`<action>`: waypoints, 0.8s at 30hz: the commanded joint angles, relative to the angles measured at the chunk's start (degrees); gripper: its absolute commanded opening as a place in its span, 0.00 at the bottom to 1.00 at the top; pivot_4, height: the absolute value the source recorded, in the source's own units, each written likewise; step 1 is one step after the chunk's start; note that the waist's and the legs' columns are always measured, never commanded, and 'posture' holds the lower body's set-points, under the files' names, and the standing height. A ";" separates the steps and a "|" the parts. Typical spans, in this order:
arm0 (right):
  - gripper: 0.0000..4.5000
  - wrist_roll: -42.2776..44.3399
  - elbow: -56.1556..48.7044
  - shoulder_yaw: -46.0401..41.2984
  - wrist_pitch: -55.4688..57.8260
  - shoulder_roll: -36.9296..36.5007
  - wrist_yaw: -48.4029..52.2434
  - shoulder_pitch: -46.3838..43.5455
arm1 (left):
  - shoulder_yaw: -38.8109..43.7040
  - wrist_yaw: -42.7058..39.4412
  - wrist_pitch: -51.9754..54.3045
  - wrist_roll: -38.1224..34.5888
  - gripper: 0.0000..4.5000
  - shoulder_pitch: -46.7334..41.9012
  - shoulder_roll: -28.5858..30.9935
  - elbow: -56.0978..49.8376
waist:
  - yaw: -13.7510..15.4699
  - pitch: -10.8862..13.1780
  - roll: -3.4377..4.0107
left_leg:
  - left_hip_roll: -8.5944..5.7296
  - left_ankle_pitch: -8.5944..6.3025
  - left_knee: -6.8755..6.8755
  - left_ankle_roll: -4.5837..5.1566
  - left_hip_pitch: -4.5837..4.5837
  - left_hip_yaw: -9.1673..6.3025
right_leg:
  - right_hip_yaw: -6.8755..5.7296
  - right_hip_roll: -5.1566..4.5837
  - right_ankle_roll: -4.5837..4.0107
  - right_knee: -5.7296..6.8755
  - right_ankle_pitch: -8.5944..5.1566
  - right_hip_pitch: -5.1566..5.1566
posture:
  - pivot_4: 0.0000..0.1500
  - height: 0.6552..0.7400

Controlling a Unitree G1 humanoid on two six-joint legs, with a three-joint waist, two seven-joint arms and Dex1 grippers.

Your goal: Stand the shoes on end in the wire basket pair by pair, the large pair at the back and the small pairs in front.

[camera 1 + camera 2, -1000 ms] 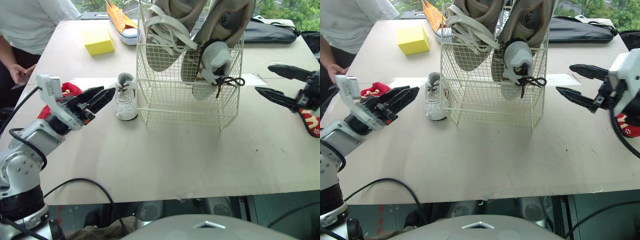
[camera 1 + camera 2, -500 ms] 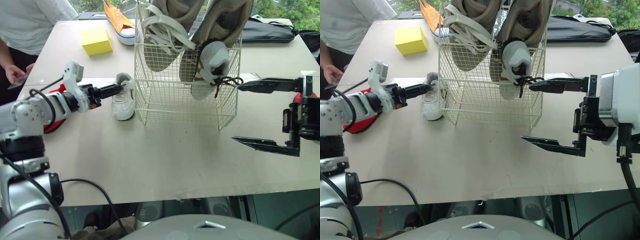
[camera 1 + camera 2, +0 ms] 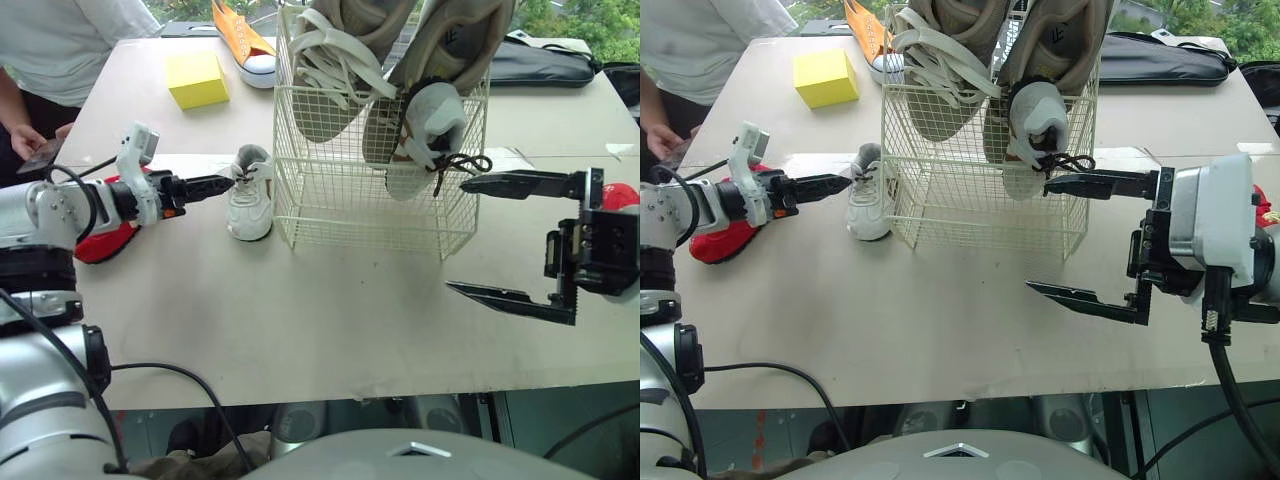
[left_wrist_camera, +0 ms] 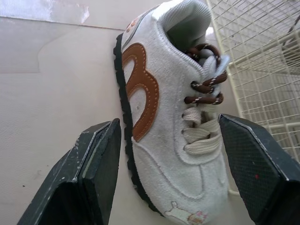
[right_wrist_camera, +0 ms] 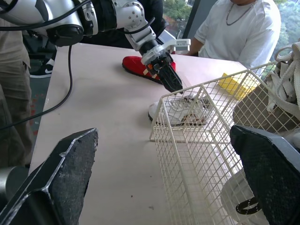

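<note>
Jaws: left gripper [image 3: 212,184] is spread wide, its fingers [image 4: 93,173] flanking the small white shoe [image 4: 168,117] without touching it. Right gripper [image 3: 457,237] is also spread wide and empty, hovering by the right front corner of the wire basket [image 3: 340,200].
Shoe to move: it lies on its sole on the table [image 3: 330,330], just beside the basket's left wall, laces up and toe toward the robot.
Basket load: the large beige pair [image 3: 345,50] stands on end at the back. One dark-laced small shoe [image 3: 425,135] stands in front, probably the mate, with room beside it.
Step in hand: by my reading, closing on the loose shoe to lift it in next to its mate.
Doing it well: advance until the pads sit at the midfoot, then close across the shoe's width on the side walls, not the laces. Lift clear of the rim before tipping it on end.
Watch for: the finger on the basket side is near the mesh and could catch a wire or shove the basket.
Waiting: red shoe [image 3: 100,240] under the left arm, and orange shoe [image 3: 240,40] at the far edge.
</note>
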 commanded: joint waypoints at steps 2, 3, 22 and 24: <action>1.00 0.71 -0.87 0.09 -1.34 -0.20 -0.65 -1.06 | -5.35 -3.68 -6.59 7.14 0.69 -2.91 -4.53 6.63 | 0.04 0.00 0.00 | 0.00 0.00 0.00 0.00 0.00 0.00 | 0.00 0.00 0.00 0.01 0.00 0.00 | 1.00 1.00; 1.00 0.68 -1.00 0.18 -1.28 -0.23 -0.88 -0.99 | -6.00 -4.56 -7.86 8.26 0.63 -3.17 -5.63 7.89 | 0.14 -0.02 -0.01 | 0.00 0.00 0.00 0.00 -0.02 -0.01 | -0.01 0.01 0.00 0.01 0.00 -0.01 | 1.00 1.00; 1.00 -9.67 3.83 3.40 -5.55 5.99 -3.84 3.03 | 35.53 18.18 -9.86 -10.73 0.01 1.34 -16.33 -23.64 | 0.58 -0.04 -0.14 | 0.10 0.01 0.23 -0.01 -0.48 -0.28 | -0.21 -0.26 0.02 0.16 0.02 -0.30 | 1.00 1.00; 1.00 -9.93 5.08 4.18 -5.71 6.75 -3.52 1.85 | 34.38 20.86 -19.01 -8.13 0.01 1.87 -20.66 -32.84 | 1.11 -0.04 -0.15 | 0.02 0.01 0.24 -0.02 -0.48 -0.26 | -0.20 -0.40 0.05 0.18 0.03 -0.29 | 1.00 1.00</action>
